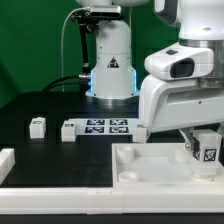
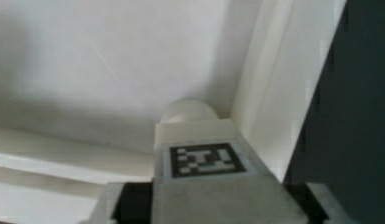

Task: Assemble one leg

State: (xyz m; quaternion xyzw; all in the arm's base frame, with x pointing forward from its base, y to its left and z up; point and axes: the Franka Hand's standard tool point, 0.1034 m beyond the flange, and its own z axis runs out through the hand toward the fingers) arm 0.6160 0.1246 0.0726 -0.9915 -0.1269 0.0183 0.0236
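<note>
My gripper [image 1: 205,150] is shut on the leg [image 1: 209,153], a small chunky white block with a black-and-white marker on its face. It holds the leg upright over the near right corner of the large white square panel [image 1: 150,165]. In the wrist view the leg [image 2: 207,150] sits between the dark fingers [image 2: 327,203] of the gripper [image 2: 215,208]. Its far end is at a round corner socket [image 2: 198,108] of the panel [image 2: 100,80]. I cannot tell whether the leg touches the socket.
Two more small white legs [image 1: 38,126] [image 1: 68,130] lie on the dark table at the exterior view's left. The marker board [image 1: 108,127] lies behind the panel. A white part [image 1: 5,160] lies at the far left edge. The robot base [image 1: 110,60] stands behind.
</note>
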